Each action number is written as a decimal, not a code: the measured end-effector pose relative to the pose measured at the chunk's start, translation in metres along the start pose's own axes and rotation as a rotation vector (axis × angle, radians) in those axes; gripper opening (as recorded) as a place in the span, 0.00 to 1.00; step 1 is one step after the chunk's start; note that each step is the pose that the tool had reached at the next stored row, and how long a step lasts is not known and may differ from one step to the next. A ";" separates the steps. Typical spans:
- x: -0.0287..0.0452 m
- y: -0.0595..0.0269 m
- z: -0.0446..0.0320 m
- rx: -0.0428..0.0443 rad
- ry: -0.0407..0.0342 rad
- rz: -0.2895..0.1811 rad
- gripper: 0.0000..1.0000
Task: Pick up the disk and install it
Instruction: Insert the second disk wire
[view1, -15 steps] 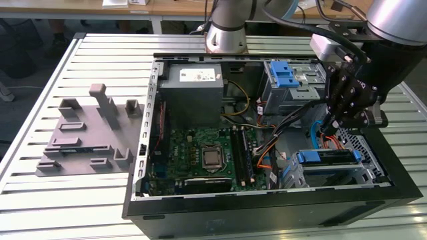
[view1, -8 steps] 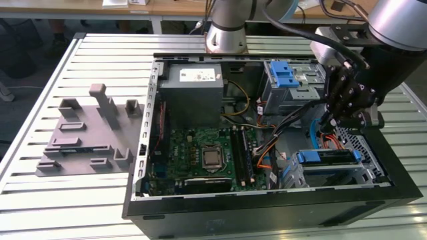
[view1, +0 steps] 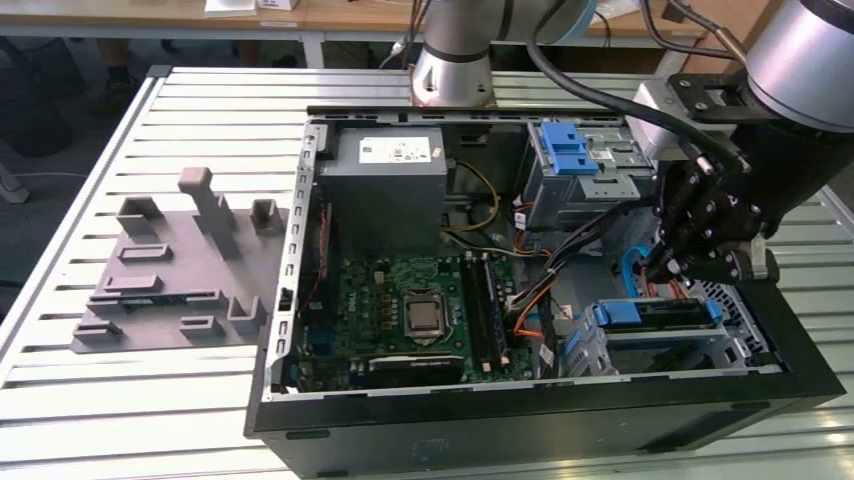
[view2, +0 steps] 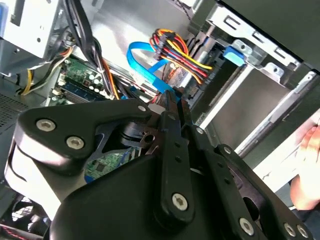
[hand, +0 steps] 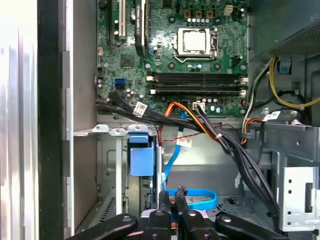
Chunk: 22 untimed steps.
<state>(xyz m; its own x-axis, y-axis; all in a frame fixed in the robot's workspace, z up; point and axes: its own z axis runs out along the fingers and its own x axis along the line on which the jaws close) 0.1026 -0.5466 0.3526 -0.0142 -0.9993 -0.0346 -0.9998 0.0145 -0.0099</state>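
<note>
My black hand (view1: 678, 262) is reaching into the open black computer case (view1: 534, 425), fingers nearly pressed together and gripping nothing.

In the first wrist view my fingertips (hand: 163, 197) are hovering narrowly apart just above a flat blue ribbon cable (hand: 197, 197), apparently touching nothing. The grey-metal disk in its blue plastic carrier frame (view1: 657, 318) is sitting in the drive cage just below my hand in the exterior view. The second wrist view is showing a bundle of red, yellow and black wires (view2: 180, 50) beyond my hand (view2: 167, 102), and the first wrist view is showing the green motherboard (hand: 175, 55).
</note>
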 end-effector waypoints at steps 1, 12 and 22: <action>0.0002 0.0000 0.0001 0.0011 -0.0001 0.000 0.16; 0.0002 0.0000 0.0002 0.0018 0.0230 -0.001 0.23; 0.0005 0.0006 0.0027 0.0138 0.0110 -0.002 0.16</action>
<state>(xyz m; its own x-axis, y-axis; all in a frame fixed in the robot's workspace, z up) 0.1020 -0.5470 0.3499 -0.0120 -0.9996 -0.0236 -0.9996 0.0125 -0.0237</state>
